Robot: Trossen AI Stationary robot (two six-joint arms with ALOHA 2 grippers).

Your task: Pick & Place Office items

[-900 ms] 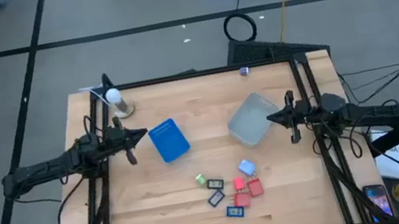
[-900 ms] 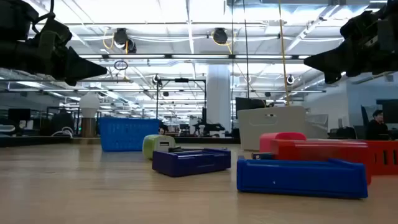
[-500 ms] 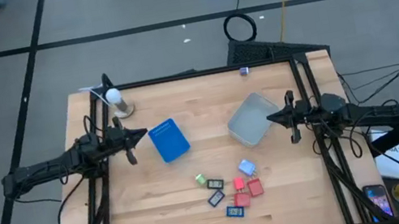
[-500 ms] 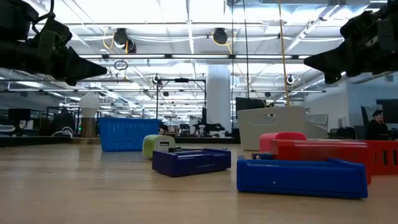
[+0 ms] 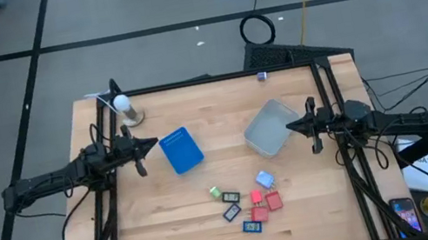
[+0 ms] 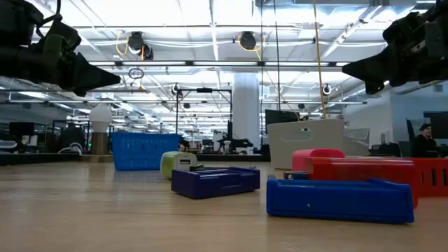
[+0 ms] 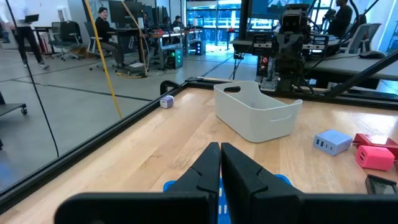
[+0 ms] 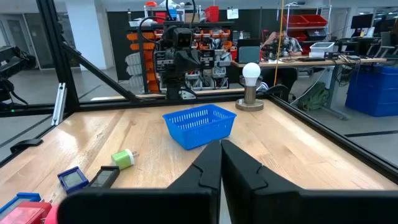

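Nothing picked yet; looks like the very start of the job

Left gripper [image 5: 148,144] raised above the table's left side, just beside the blue tray [image 5: 181,150], fingers [image 7: 205,169] pressed together with nothing between them. Right gripper [image 5: 293,127] raised at the right side, tips over the near edge of the clear tub [image 5: 270,127], likewise pressed together and empty. Both parked high and facing each other across the table [image 5: 169,216], probably a rest pose that leaves the work area open

Office items lying in a loose cluster toward the front of the table, between the two arms and well apart from both grippers:
- green bit [image 5: 216,192] at the cluster's left
- dark flat pieces [image 5: 231,212] next to it
- red blocks [image 5: 266,203] bunched together, touching or nearly so
- light-blue block [image 5: 264,180] nearest the tub

Tray and tub set side by side behind the cluster, one near each arm, likely so either arm can drop into its own bin. Which item goes where: cannot tell

Lamp with a white bulb [image 5: 123,106] standing at the far left corner, clear of everything

Next move, as a guess: open one gripper and descend on an outlying piece such as the green bit, since the packed red blocks leave little room for fingers
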